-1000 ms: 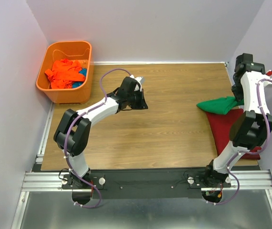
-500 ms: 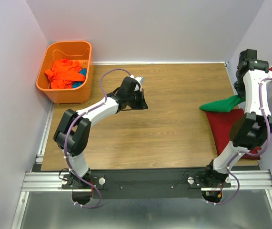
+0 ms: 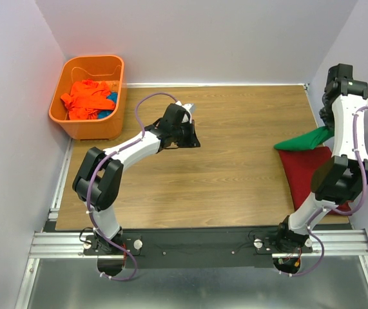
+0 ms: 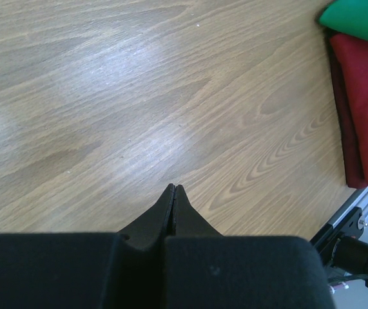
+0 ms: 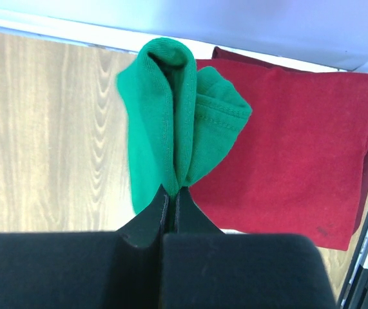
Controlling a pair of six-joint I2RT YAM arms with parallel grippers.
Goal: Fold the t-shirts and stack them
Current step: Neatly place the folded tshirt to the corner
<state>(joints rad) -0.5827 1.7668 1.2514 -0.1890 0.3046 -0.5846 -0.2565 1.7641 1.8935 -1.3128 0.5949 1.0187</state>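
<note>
My right gripper is shut on the folded bright green t-shirt, which hangs from it over the folded dark red t-shirt at the table's right edge. From above, the green shirt trails left from the right gripper, which is hidden behind the arm, and the red shirt lies flat below it. The orange t-shirt lies crumpled in the orange basket at the far left. My left gripper is shut and empty, low over bare wood near the table's middle.
Something blue lies with the orange shirt in the basket. The red shirt and green shirt show at the right of the left wrist view. The table's metal edge rail runs beside them. A white wall strip borders the table.
My right arm has drawn the green shirt to the right, so it reaches less far over the wood and more over the red shirt. The left arm has not moved.
</note>
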